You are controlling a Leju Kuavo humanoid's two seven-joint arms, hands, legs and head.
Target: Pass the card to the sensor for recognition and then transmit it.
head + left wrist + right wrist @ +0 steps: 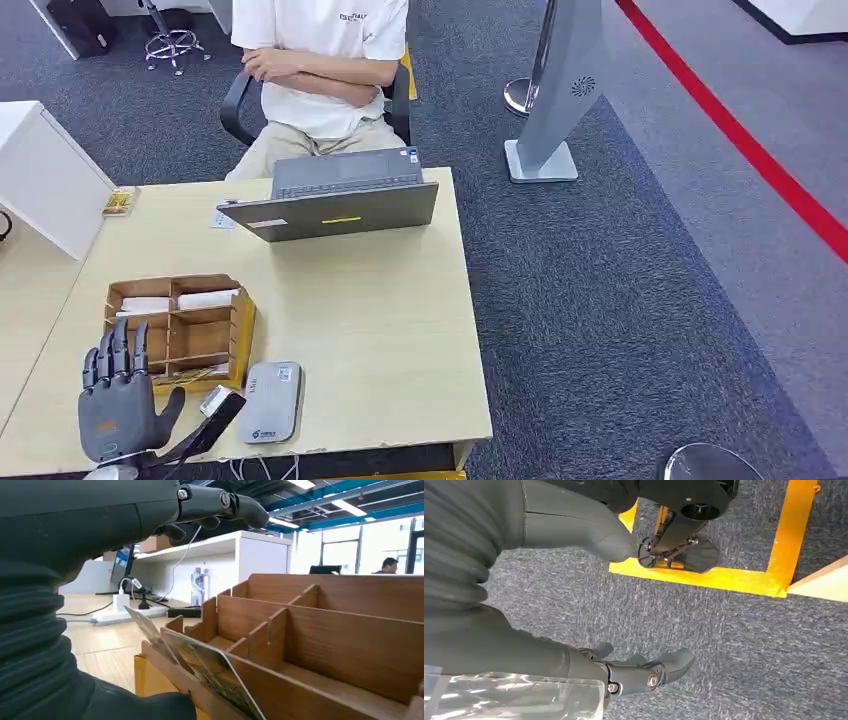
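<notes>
Left hand [120,400]: your nearest thing, raised at the worktop's front edge with fingers straight and spread, holding nothing.
Cards [200,667]: they lean in the front slot of the wooden organiser [215,335], just ahead of your thumb; none is picked up yet.
Risk at the grasp: the cards overlap, so you may pinch two at once, or push them flat against the divider.
Risk to the organiser: it looks light; a sideways nudge from your fingers could shove it toward the grey sensor [271,402] just beside it.
Risk at the sensor: a loosely held card could slip off the worktop [380,330] edge.
Right hand [644,672]: hanging over the carpet, fingers loosely curled, nothing in them.
Person [320,60]: seated behind the laptop [335,200], arms folded.
</notes>
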